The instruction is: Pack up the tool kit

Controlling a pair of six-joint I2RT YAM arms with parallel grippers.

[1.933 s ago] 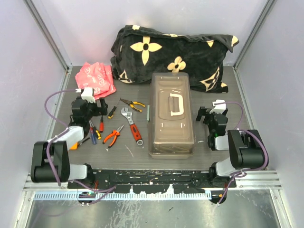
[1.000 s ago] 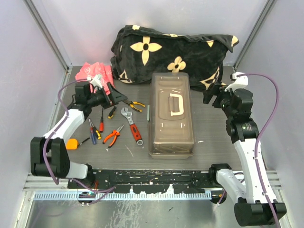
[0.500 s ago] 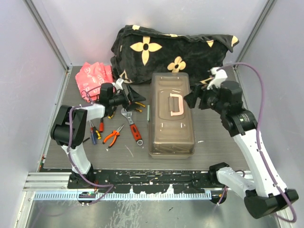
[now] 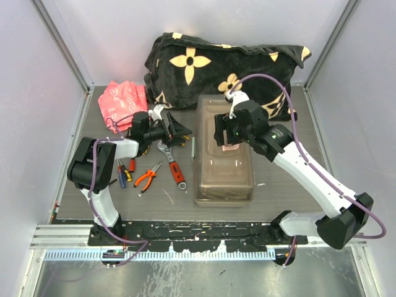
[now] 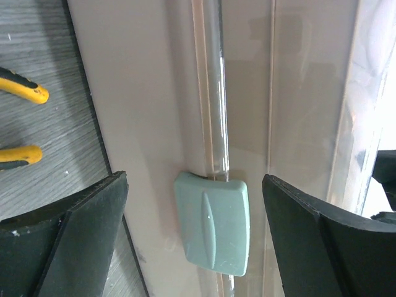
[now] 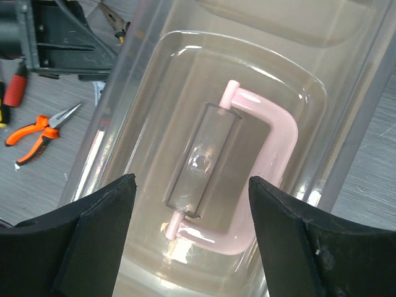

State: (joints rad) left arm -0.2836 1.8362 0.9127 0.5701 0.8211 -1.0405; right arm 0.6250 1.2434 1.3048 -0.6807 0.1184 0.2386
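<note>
The closed translucent grey-brown toolbox (image 4: 224,170) stands mid-table. My left gripper (image 4: 180,131) is open at its left side; in the left wrist view the gripper (image 5: 195,247) has its fingers either side of a pale green latch (image 5: 211,232) without touching it. My right gripper (image 4: 223,136) hangs open over the lid; in the right wrist view the gripper (image 6: 192,238) straddles the pale pink handle (image 6: 266,173) from above. A wrench (image 4: 173,162), orange pliers (image 4: 147,176), screwdrivers (image 4: 124,170) and yellow-handled pliers (image 5: 21,93) lie left of the box. The tape measure is hidden.
A black flower-patterned blanket (image 4: 226,68) lies behind the toolbox. A red packet (image 4: 124,102) lies at the back left. Grey walls close in the table on both sides. The orange pliers (image 6: 37,133) also show in the right wrist view.
My left gripper has moved right, over the tools, up to the toolbox's left side. My right arm has swung left from the table's right side to above the lid handle.
</note>
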